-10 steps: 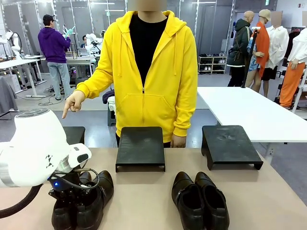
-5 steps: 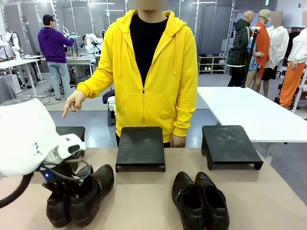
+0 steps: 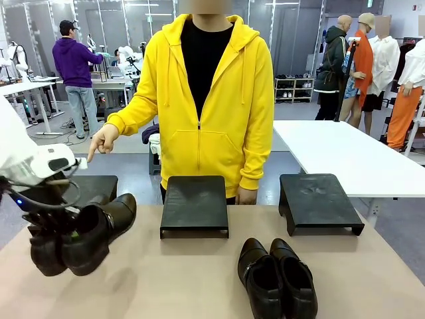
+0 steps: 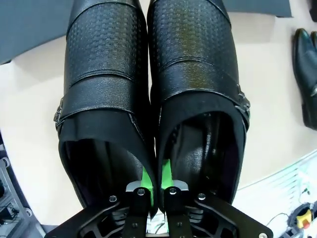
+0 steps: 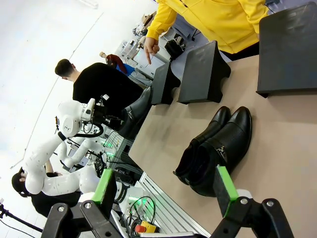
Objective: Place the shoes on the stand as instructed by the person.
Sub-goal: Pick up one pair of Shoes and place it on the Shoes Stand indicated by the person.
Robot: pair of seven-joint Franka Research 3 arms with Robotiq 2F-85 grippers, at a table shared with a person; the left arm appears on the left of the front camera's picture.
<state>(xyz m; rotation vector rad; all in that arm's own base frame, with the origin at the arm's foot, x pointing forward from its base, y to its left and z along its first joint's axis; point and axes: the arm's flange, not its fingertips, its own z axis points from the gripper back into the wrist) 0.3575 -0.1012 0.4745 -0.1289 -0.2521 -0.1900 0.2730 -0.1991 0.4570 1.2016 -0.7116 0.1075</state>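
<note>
My left gripper is shut on the adjoining inner walls of the higher-topped black shoes, one green pad inside each shoe. In the front view that pair of shoes hangs above the table's left part, toes tilted up, just in front of the left stand. The person in the yellow hoodie stands behind the middle stand, and a hand points down toward the left stand. The lower-cut glossier pair rests on the table near the front. My right gripper is open with nothing between its fingers.
A third black stand sits at the far right of the tan table. A white table is behind it. Another person in a purple hoodie stands far back at the left.
My left arm has lifted the higher-topped pair off the table and carried it left and away, toward the left stand. The other pair and the pointing hand have stayed put.
</note>
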